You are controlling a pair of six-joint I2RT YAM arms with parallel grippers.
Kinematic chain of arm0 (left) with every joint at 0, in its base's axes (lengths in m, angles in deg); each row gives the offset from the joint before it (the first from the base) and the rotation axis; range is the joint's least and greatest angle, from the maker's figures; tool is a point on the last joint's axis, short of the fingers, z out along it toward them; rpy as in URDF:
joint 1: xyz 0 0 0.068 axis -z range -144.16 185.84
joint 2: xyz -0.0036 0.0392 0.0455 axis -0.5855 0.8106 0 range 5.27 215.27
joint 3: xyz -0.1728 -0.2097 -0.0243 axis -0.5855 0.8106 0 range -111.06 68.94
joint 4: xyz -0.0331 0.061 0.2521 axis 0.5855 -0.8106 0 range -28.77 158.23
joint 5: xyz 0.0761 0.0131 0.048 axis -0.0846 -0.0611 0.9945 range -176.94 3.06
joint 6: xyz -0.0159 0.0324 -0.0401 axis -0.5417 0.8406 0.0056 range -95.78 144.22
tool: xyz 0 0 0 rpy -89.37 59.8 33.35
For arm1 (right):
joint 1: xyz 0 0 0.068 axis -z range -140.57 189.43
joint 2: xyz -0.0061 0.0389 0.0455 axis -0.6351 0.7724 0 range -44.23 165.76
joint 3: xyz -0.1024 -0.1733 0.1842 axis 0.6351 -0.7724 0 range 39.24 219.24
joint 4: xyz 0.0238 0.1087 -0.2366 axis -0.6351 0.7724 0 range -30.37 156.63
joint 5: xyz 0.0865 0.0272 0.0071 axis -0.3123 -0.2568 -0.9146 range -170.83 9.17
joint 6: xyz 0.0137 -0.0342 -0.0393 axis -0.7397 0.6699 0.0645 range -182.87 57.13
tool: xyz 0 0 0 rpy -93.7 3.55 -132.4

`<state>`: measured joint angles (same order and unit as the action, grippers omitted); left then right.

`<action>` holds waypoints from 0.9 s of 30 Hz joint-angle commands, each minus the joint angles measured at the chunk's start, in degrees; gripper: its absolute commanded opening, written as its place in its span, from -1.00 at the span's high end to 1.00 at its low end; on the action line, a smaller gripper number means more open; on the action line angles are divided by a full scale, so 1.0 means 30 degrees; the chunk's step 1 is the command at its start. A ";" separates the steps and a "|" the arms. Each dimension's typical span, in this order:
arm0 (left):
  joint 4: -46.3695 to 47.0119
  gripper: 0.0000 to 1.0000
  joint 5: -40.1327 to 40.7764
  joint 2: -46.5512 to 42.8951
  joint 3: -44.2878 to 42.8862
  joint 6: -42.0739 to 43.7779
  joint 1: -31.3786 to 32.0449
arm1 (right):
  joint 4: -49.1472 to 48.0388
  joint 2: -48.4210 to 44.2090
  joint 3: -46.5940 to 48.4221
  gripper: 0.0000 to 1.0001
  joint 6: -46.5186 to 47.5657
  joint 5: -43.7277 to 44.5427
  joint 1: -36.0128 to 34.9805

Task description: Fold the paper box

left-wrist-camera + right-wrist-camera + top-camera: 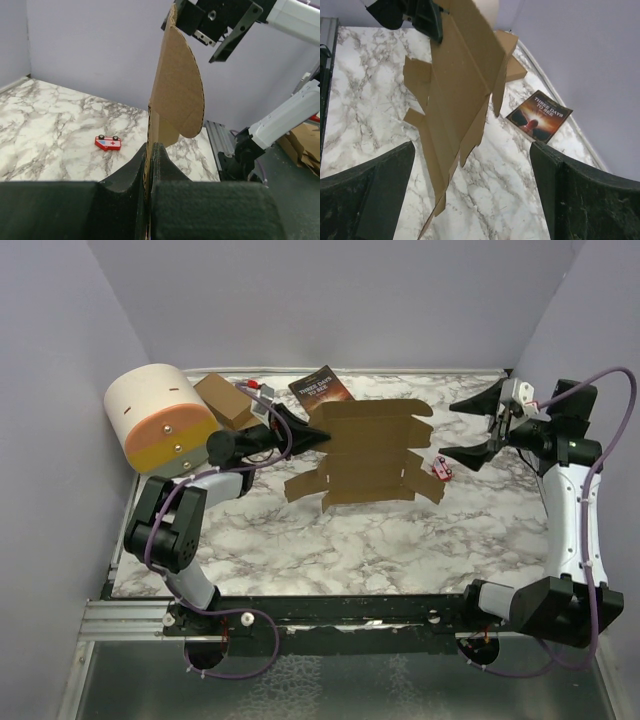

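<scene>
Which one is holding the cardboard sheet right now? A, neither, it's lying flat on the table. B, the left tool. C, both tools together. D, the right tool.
B: the left tool is pinched shut on one edge of the cardboard sheet, holding it up off the table, while the right tool is wide open and apart from it.

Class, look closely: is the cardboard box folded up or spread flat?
Spread flat: the box is one unfolded sheet, flaps out, pinched by the left tool.
</scene>
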<state>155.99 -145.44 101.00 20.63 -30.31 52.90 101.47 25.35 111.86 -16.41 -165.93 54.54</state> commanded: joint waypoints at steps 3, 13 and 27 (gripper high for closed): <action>0.2688 1.00 -0.0845 0.0369 -0.0771 0.0157 0.0914 | -0.0752 0.0737 0.1558 -0.99 -0.2901 0.0432 -0.0629; -0.0807 1.00 -0.1023 0.0145 -0.1645 0.3010 0.2077 | 0.2582 0.2449 0.2606 -0.85 -0.1505 0.3610 -0.3385; -0.4084 1.00 -0.0920 -0.0325 -0.2110 0.5336 0.2456 | 0.4503 0.3409 0.3172 -0.06 -0.0039 0.3757 -0.4431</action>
<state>142.94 -147.43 101.81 15.82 -15.60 59.96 111.16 34.33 119.89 -19.01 -156.00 42.48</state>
